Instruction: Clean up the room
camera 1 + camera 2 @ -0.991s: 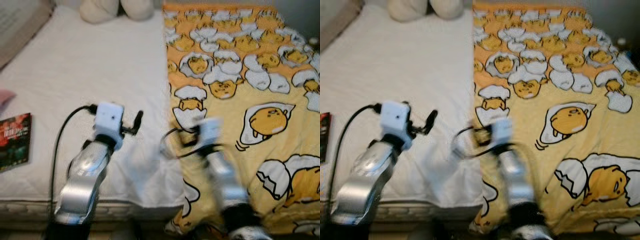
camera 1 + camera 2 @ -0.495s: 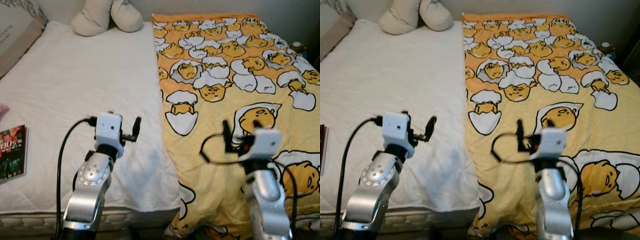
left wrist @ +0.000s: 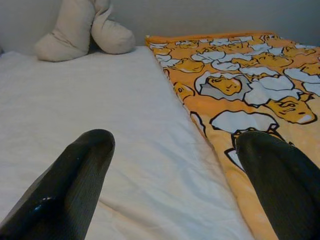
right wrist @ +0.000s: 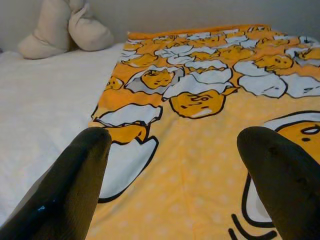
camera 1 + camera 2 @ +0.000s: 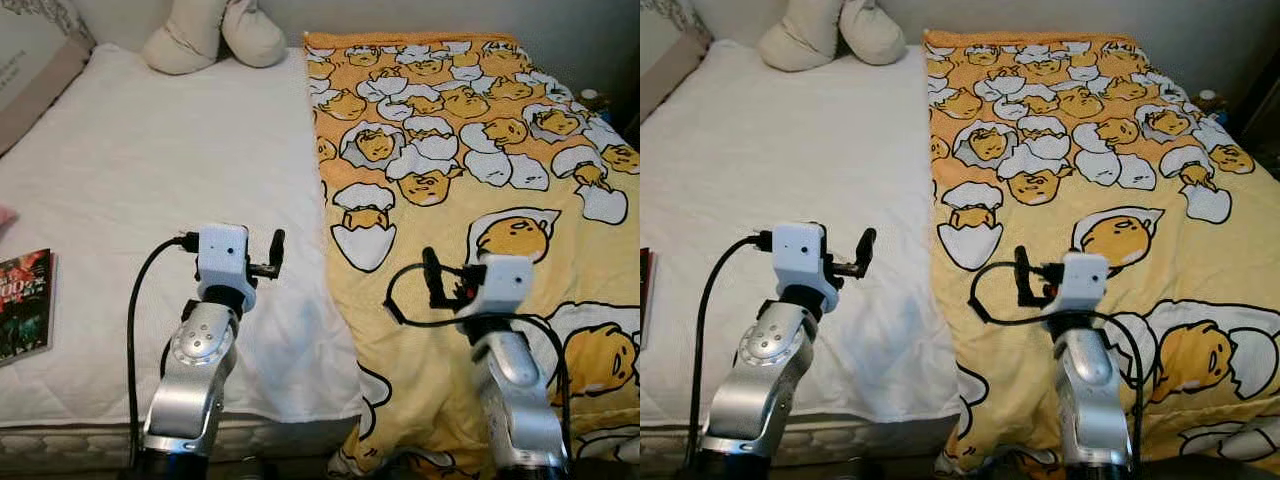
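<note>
Barely legible: white lettering on the dark-covered book with red artwork (image 5: 24, 303), lying flat at the left edge of the white quilted mattress (image 5: 150, 170), too small and cut off to read; faint grey script on the beige-and-white pillow (image 5: 30, 55) in the far left corner, likewise unreadable. No brand marks discernible on either wrist housing. Spread over the right half of the bed, a yellow-orange blanket printed with cartoon egg-yolk figures in cracked white shells (image 5: 480, 150), its straight left edge running down the middle of the mattress and its near end draping over the foot. At the head, against a plain pale wall, a cream stuffed toy with two rounded lobes (image 5: 215, 35). Held above the bare white sheet just left of the blanket's edge, the left gripper (image 3: 175, 175), fingers spread apart and grasping nothing. Held above the blanket near the same edge, the right gripper (image 4: 175, 170), also parted and empty.
</note>
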